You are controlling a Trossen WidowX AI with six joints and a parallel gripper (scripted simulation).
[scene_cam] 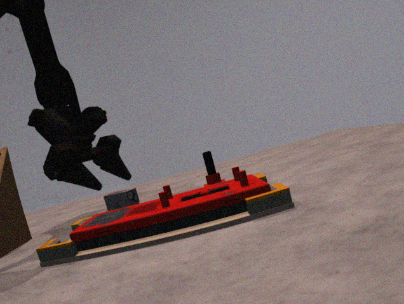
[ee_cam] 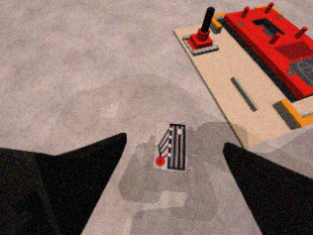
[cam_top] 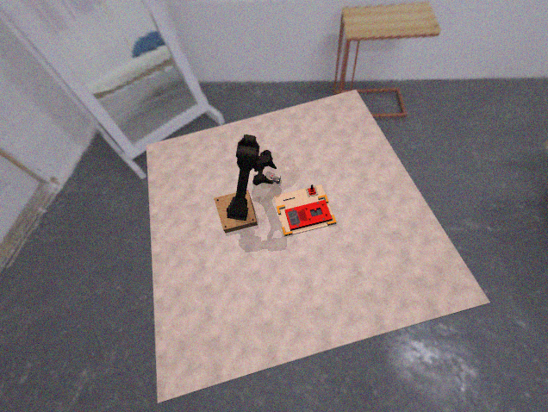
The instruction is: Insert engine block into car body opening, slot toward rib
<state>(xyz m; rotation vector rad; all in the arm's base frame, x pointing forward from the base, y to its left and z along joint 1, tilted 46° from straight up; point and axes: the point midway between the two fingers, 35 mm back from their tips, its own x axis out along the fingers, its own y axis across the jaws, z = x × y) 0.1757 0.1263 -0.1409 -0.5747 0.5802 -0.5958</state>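
End effector [cam_top: 273,179] [scene_cam: 115,184] [ee_cam: 173,142]: fingers apart, nothing between.
Engine block [cam_top: 273,176] [scene_cam: 121,198] [ee_cam: 170,147]: beside car body [cam_top: 302,215] [scene_cam: 169,208] [ee_cam: 248,44]; my off-centre descent could tip it.

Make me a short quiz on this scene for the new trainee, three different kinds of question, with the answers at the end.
1. True or false: the engine block sits in the opening in the car body.
2. The end effector is:
A) shut on the engine block
B) open, holding nothing
C) shut on the black lever
3. Fill in the blank: the wrist view shows one round dot of the colour ____ on the engine block.

Key: 1 false; 2 B; 3 red
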